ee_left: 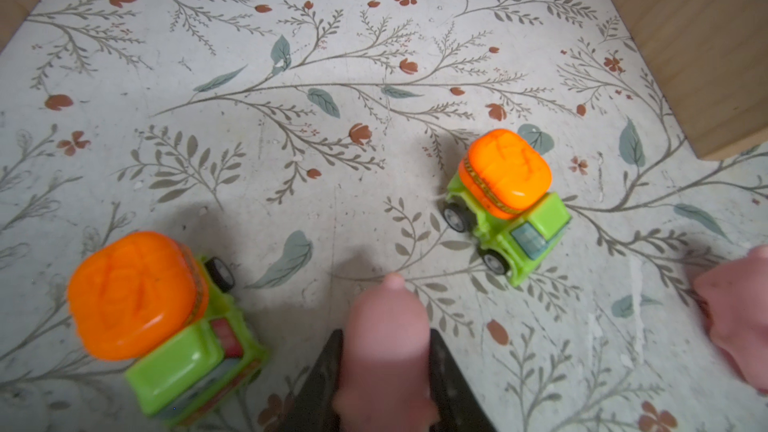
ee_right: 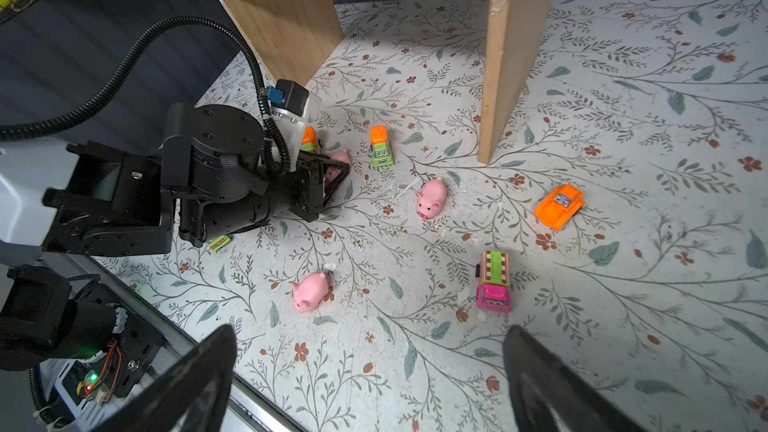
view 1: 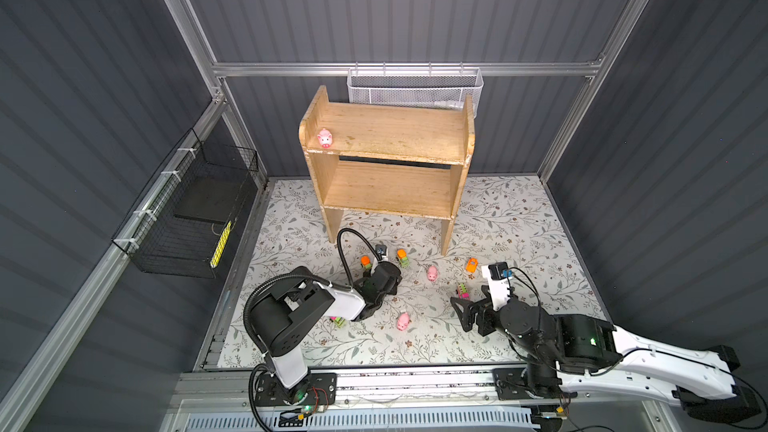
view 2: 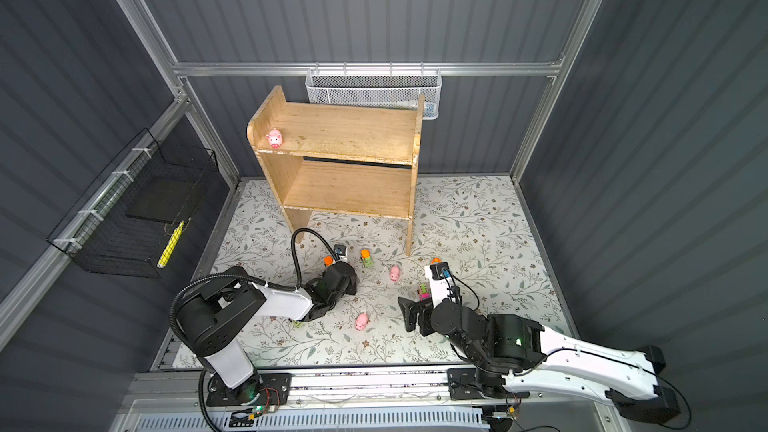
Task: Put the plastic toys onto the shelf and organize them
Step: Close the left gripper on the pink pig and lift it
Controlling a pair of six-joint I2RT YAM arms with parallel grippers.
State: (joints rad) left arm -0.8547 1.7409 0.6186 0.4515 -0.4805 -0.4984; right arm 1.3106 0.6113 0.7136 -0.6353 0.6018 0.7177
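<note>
Since your left jaws pinch the pink pig point(ee_left: 384, 351) low over the table point(ee_left: 316, 168), just beside a green truck point(ee_left: 166, 326), lift it straight up first, then carry it to the shelf point(view 1: 395, 139) top beside the shelved pig point(view 1: 325, 138). Your right jaws hang open, empty.

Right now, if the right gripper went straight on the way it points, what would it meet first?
Probably the loose pink pig lying on the floral mat ahead of the open right gripper, slightly off its centreline; depth is unclear, so the mat might come first.
</note>
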